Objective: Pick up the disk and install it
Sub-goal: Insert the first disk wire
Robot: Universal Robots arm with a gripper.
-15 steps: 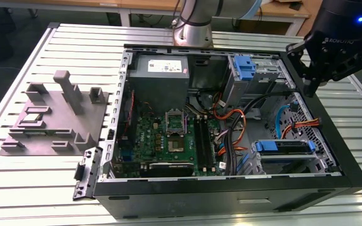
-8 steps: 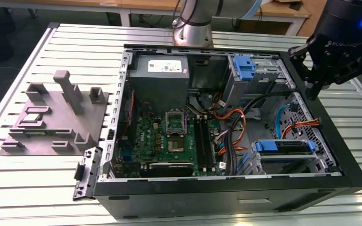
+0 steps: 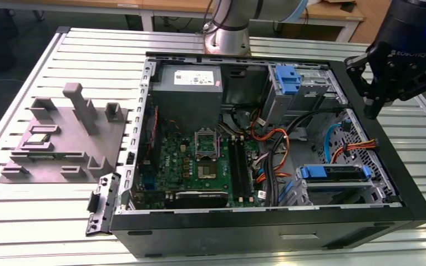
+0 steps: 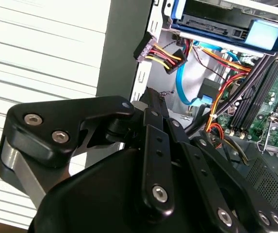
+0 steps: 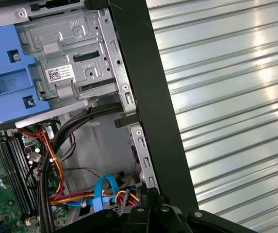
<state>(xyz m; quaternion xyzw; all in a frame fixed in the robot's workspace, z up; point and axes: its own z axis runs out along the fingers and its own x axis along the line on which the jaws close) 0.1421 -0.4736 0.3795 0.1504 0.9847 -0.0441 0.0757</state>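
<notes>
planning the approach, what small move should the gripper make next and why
Probably shift inward over the computer case toward the disk in its blue carrier: the gripper hangs above the case's wall at the exterior view's right, apart from the disk.

Robotics lab: slatted aluminium bench (image 3: pixel 287 41), open computer case (image 3: pixel 272 219), grey fixture block (image 3: pixel 65 138)

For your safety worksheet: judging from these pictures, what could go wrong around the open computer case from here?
1. The gripper hangs just over the case wall; descending there, it might strike the wall.
2. Loose orange and blue cables lie below it and could snag.
3. The disk sits close under that wall, so room looks tight.
</notes>
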